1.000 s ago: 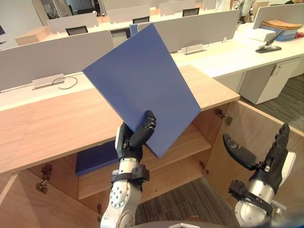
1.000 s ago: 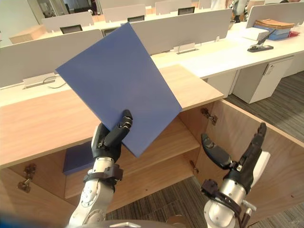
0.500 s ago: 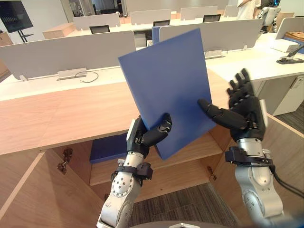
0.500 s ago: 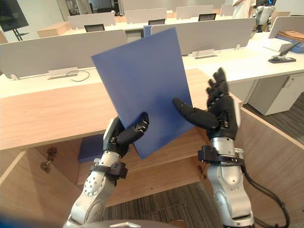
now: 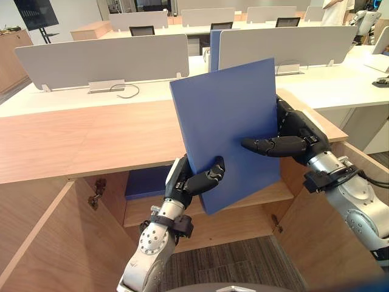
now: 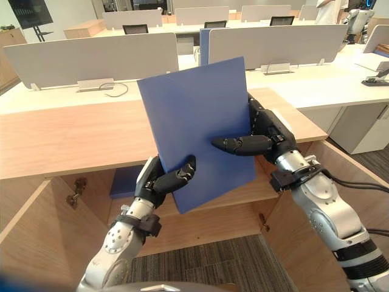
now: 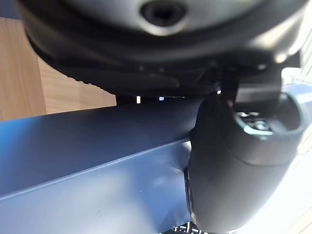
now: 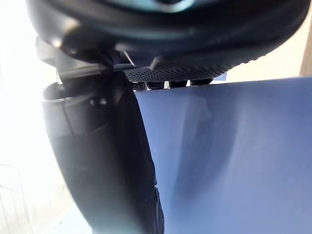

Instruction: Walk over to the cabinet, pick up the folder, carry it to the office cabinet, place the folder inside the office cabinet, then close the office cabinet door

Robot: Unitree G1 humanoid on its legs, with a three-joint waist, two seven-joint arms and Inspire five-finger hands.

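Grey partitions (image 5: 103, 61) line white desks (image 5: 331, 85); a cable (image 5: 124, 91) lies there.

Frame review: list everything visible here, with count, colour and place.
folder: one, blue, held upright before the cabinet.
second folder: one, blue, flat on the cabinet shelf.
cabinet: one, light wood, doors open, straight ahead.
desk dividers: several, grey, on white desks behind the cabinet.
cable: one, black, on the desk by a divider.
chair backs: three, black, beyond the dividers.
screen: one, dark, far left.
person: one, pale clothing, far right.
left hand: one, dark, curled round the folder's lower corner.
right hand: one, dark, open around the folder's right edge.
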